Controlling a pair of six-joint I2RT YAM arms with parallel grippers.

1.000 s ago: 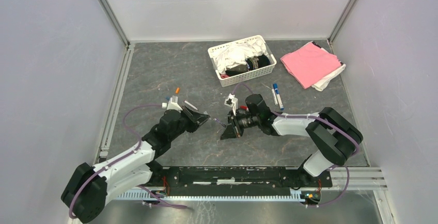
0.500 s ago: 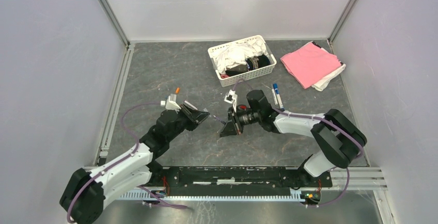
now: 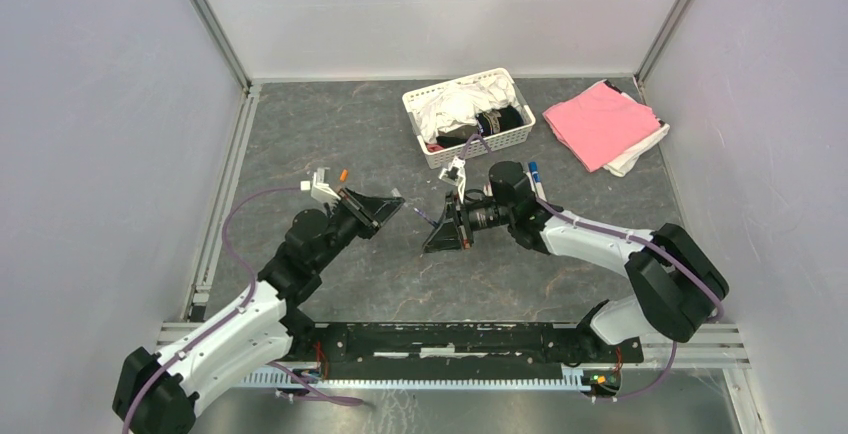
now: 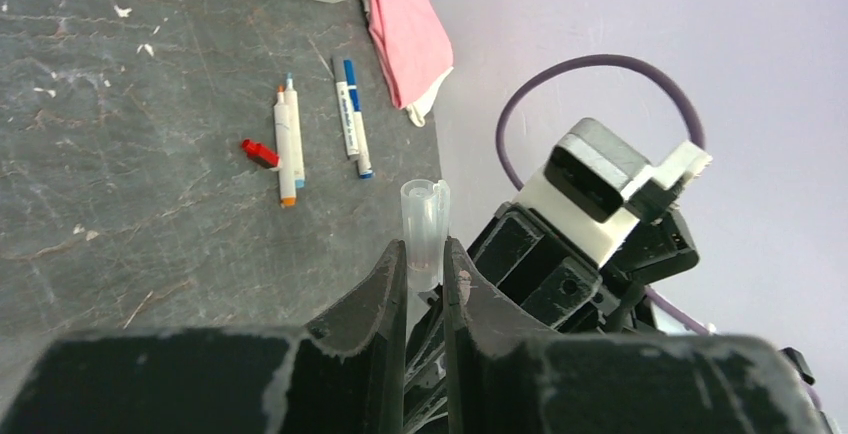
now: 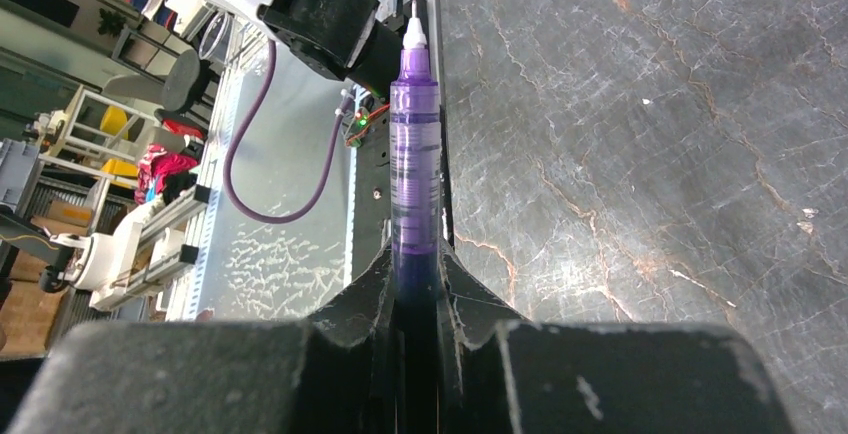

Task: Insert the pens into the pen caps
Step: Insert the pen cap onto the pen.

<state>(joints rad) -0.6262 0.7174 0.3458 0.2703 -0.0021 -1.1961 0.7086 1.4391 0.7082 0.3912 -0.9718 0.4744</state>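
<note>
My left gripper (image 4: 425, 256) is shut on a clear pen cap (image 4: 425, 222), whose open end sticks out past the fingertips. My right gripper (image 5: 415, 254) is shut on a purple pen (image 5: 414, 144), its white tip (image 5: 411, 30) bare and aimed at the left arm. In the top view the left gripper (image 3: 396, 205) and right gripper (image 3: 436, 229) face each other above the table, a short gap apart; pen and cap do not touch. On the table lie a white pen with orange ends (image 4: 288, 144), one with light blue ends, a red pen cap (image 4: 260, 152), and two blue-ended pens (image 4: 352, 119).
A white basket (image 3: 429, 146) of cloth and dark items stands at the back. A pink cloth (image 3: 600, 119) lies at the back right. A small orange cap (image 3: 343, 174) rests behind the left gripper. Grey walls and metal rails enclose the table.
Both grippers have lifted and shifted toward the back of the table, still facing each other with pen and cap held. The gap between them stays about the same.
</note>
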